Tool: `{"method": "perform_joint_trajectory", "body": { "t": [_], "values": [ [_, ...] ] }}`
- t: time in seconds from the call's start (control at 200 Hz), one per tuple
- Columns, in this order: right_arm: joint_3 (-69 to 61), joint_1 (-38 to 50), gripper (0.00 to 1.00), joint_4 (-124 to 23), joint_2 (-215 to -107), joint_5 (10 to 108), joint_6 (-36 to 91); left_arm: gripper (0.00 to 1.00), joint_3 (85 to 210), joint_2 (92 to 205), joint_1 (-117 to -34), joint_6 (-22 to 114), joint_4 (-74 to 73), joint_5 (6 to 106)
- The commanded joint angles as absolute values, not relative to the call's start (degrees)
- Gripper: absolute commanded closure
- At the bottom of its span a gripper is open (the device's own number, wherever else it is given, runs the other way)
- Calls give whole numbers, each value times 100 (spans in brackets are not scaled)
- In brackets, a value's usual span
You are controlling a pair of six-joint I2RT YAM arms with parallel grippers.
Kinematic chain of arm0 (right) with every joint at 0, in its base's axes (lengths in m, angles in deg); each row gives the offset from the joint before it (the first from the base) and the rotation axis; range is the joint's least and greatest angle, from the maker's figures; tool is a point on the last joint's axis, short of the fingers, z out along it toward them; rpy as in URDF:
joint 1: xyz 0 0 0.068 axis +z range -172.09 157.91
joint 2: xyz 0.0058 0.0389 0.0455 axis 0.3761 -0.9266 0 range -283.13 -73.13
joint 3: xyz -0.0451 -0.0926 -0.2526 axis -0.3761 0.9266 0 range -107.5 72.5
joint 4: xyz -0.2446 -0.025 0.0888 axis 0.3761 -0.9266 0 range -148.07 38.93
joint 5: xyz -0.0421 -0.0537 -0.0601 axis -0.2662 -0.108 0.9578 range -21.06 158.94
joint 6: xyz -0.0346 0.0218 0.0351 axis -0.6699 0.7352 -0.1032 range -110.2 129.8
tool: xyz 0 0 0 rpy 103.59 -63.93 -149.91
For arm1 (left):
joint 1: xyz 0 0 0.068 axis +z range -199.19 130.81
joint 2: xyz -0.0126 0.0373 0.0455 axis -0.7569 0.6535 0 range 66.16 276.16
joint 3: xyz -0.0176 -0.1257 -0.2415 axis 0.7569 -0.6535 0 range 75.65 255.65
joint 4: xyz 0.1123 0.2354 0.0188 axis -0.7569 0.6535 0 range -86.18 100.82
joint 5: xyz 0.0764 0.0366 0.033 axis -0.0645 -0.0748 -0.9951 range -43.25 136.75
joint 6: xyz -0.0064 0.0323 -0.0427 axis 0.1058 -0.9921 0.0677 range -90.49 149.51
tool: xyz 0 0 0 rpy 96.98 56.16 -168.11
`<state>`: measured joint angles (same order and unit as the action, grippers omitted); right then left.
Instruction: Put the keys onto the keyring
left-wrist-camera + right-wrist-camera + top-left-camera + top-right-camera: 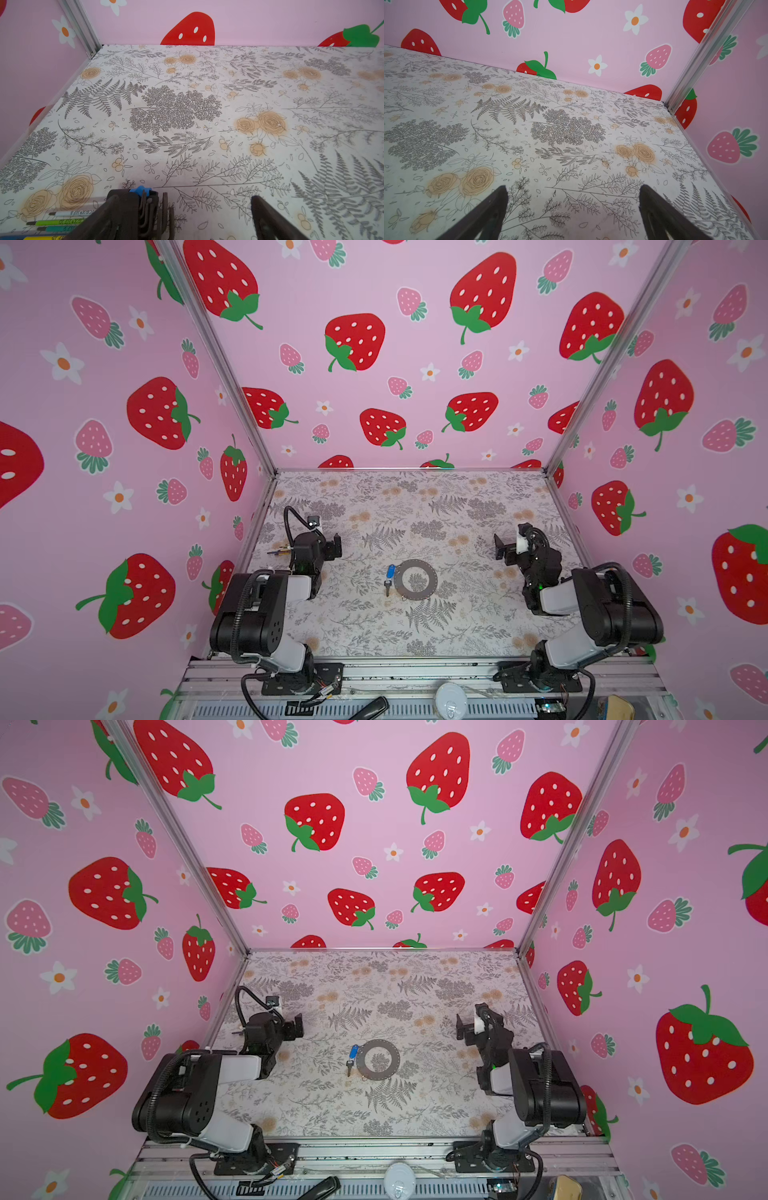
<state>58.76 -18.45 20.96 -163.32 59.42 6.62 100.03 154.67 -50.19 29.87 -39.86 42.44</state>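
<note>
Scene: a floral-print table (pixel 457 497) inside a strawberry-papered booth, with an arm at each side.
Key: a blue-headed key (pixel 389 577) lies flat near the table's middle in both top views, well apart from both arms.
Keyring: the flat grey keyring (pixel 433 578) lies beside the key on its right. The two are so close that contact cannot be told.
Key's axis: it runs from near edge to far wall, slightly slanted, with the blue head toward the wall and the dark blade toward the arm bases.
Only the top views: key (pixel 352 1057) and keyring (pixel 395 1060) appear here alone. Neither wrist camera catches them.
Only the left wrist view: a tool bundle (pixel 62 218) shows up close, its colour-banded shafts lettered. From above only shaft ends show beside the left gripper.
Left gripper (pixel 185 196): jaws spread wide, empty, low over the table near the bundle.
Right gripper (pixel 573 187): jaws likewise apart, holding nothing, with only table and wall corner ahead.
</note>
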Motion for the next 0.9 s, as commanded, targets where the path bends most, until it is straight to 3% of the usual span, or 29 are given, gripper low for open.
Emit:
{"method": "perform_joint_trajectory", "body": {
  "t": [0.0,0.815,0.895],
  "values": [
    [5870,-1814,1,2285,-16285,5972,681,1,10166,15495,-4970,3061,-4000,4341],
    [5845,-1884,0,2254,-16280,6355,931,1,10193,15497,-4884,3118,-3951,4556],
    [5967,-1884,11,2426,-16145,6656,1088,0,10184,15489,-4865,3127,-3963,4578]
  ]
}}
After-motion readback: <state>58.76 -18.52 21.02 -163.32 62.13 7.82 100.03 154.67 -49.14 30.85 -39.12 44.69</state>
